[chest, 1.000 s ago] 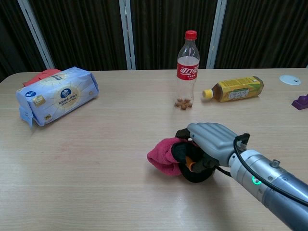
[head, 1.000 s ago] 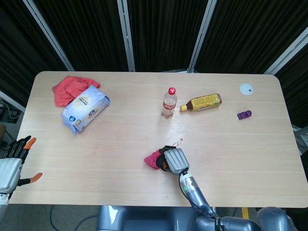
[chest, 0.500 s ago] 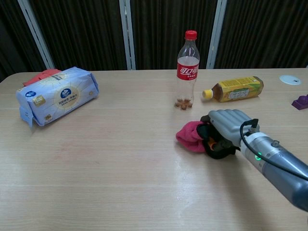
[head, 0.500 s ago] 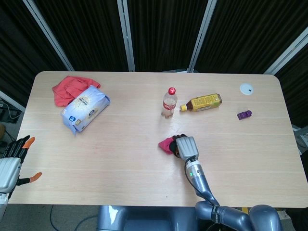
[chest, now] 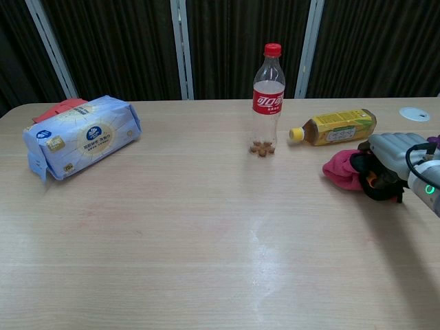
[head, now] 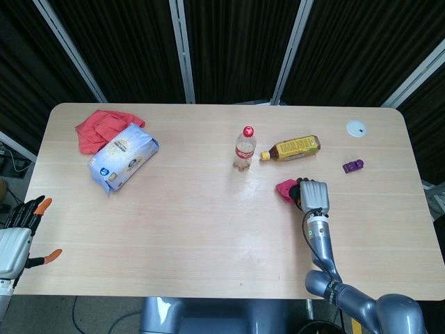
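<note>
My right hand (head: pixel 312 195) (chest: pixel 382 168) presses down on a pink cloth (head: pixel 284 188) (chest: pixel 341 170), its fingers curled over the cloth's right part, on the table's right half. Just beyond it lies a yellow tea bottle (head: pixel 295 147) (chest: pixel 337 126) on its side. An upright cola bottle (head: pixel 244 147) (chest: pixel 267 100) stands left of that. My left hand (head: pixel 19 236) hangs open off the table's front left corner, holding nothing, seen only in the head view.
A blue-white tissue pack (head: pixel 123 156) (chest: pixel 81 137) lies at the far left with a red cloth (head: pixel 99 128) (chest: pixel 60 107) behind it. A purple toy (head: pixel 353 165) (chest: pixel 430 145) and a white disc (head: pixel 356 127) (chest: pixel 414 113) sit at the far right.
My right hand has slid the pink cloth across the table, from the front middle to the right and farther back, near the tea bottle. The left hand has not moved.
</note>
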Action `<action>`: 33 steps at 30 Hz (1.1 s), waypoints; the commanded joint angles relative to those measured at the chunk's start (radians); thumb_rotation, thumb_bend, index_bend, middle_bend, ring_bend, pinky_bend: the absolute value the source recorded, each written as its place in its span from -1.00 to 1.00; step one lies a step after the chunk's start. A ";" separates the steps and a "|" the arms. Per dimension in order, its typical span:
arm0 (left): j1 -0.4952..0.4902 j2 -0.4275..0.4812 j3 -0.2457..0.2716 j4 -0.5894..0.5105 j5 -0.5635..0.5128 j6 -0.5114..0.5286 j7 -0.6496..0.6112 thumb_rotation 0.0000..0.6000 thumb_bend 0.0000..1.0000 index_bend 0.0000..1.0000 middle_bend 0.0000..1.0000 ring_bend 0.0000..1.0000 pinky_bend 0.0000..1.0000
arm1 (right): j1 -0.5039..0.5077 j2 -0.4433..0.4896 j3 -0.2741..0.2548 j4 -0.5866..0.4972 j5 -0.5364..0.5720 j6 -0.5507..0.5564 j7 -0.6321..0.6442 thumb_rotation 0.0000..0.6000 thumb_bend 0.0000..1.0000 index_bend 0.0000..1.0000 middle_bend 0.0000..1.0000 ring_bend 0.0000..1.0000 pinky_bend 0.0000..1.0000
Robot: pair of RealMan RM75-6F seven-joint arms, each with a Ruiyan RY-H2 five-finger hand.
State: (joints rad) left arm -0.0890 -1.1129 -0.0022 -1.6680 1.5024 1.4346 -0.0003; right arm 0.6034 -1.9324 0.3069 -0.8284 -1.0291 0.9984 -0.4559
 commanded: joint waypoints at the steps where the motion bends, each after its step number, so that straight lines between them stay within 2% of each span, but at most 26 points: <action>1: 0.000 -0.001 0.000 0.000 0.001 0.000 0.002 1.00 -0.99 -1.00 -1.00 -1.00 -1.00 | -0.021 0.013 -0.031 -0.051 -0.016 -0.005 0.009 1.00 0.11 0.52 0.29 0.03 0.39; 9: 0.001 -0.006 -0.001 0.004 -0.001 0.004 0.011 1.00 -0.99 -1.00 -1.00 -1.00 -1.00 | -0.035 0.001 -0.112 -0.267 -0.090 0.009 0.008 1.00 0.11 0.52 0.29 0.03 0.39; 17: 0.002 -0.003 -0.002 0.007 -0.003 0.005 0.004 1.00 -0.99 -0.99 -1.00 -1.00 -1.00 | -0.025 0.008 -0.162 -0.512 -0.124 0.023 -0.073 1.00 0.11 0.52 0.29 0.03 0.39; 21: 0.003 -0.001 -0.002 0.005 -0.005 0.005 -0.001 1.00 -0.99 -0.99 -1.00 -1.00 -1.00 | -0.028 0.039 -0.163 -0.545 -0.111 0.041 -0.120 1.00 0.11 0.52 0.29 0.03 0.39; 28: 0.003 -0.002 -0.001 0.008 0.000 0.007 0.004 1.00 -0.99 -0.99 -1.00 -1.00 -1.00 | -0.035 0.135 -0.105 -0.503 -0.051 0.087 -0.180 1.00 0.11 0.52 0.29 0.01 0.39; 33: 0.004 -0.005 0.000 0.008 0.003 0.009 0.013 1.00 -0.99 -0.99 -1.00 -1.00 -1.00 | -0.057 0.215 -0.077 -0.495 -0.037 0.129 -0.164 1.00 0.11 0.52 0.28 -0.01 0.39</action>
State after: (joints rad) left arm -0.0853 -1.1178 -0.0020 -1.6602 1.5048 1.4436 0.0121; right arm 0.5568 -1.7426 0.2172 -1.3289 -1.0733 1.1099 -0.6250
